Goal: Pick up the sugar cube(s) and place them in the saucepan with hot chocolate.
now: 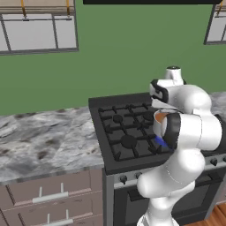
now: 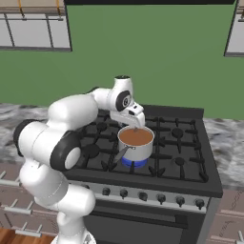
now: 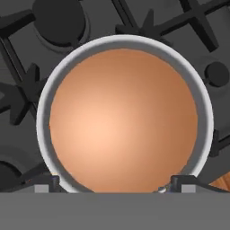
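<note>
The saucepan point(image 2: 136, 143) is a small shiny steel pan on the stove's front middle burner, its handle pointing toward the front left. Its smooth reddish-brown hot chocolate point(image 3: 121, 121) spreads wide across the hand view. My gripper point(image 2: 138, 125) hangs just above the pan's far rim, pointing down. In the hand view the gripper point(image 3: 112, 183) is open, its two dark fingertips point(image 3: 180, 181) far apart at the pan's near rim, with nothing between them. The sugar cube is out of view. In the left base view my arm hides most of the saucepan point(image 1: 160, 117).
The black gas stove point(image 2: 190, 157) has cast grates and a row of knobs point(image 2: 143, 196) along its front. A blue flame point(image 2: 134, 163) burns under the pan. Marble counter point(image 1: 44, 141) lies left of the stove, with drawers point(image 1: 48, 194) below it.
</note>
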